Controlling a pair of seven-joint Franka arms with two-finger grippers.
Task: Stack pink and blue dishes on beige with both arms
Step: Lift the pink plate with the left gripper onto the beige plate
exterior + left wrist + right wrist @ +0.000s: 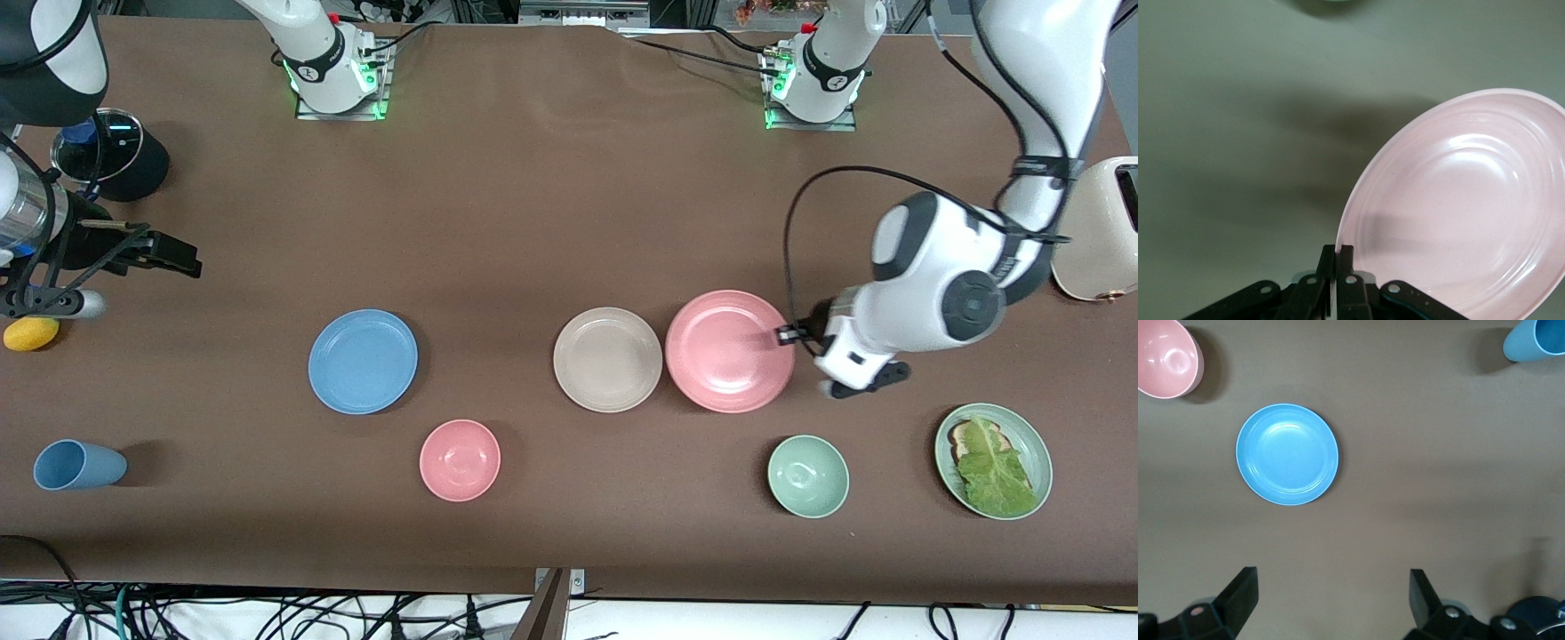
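Front view: left gripper (786,335) clamped on the rim of the pink plate (729,351), at the edge toward the left arm's end of the table. Pinched at the rim, probably because a shallow plate offers no other hold. Beige plate (608,359) just beside the pink one, rims nearly touching, so only a short carry needed, by the look of it. Right gripper (169,252) up over the right arm's end of the table, fingers spread, holding nothing, waiting. Blue plate (363,361) well apart from both grippers.

Left wrist view: fingers (1345,267) pressed together on the raised rim of the pink plate (1471,207), plate tilted upward away from the grip, lifted clear of the table. Matte pink, faint concentric rings, soft sheen inside.

Right wrist view: fingers (1238,593) wide apart, blue plate (1287,454) flat on the table ahead of them, untouched. Even light blue, round, low rim.
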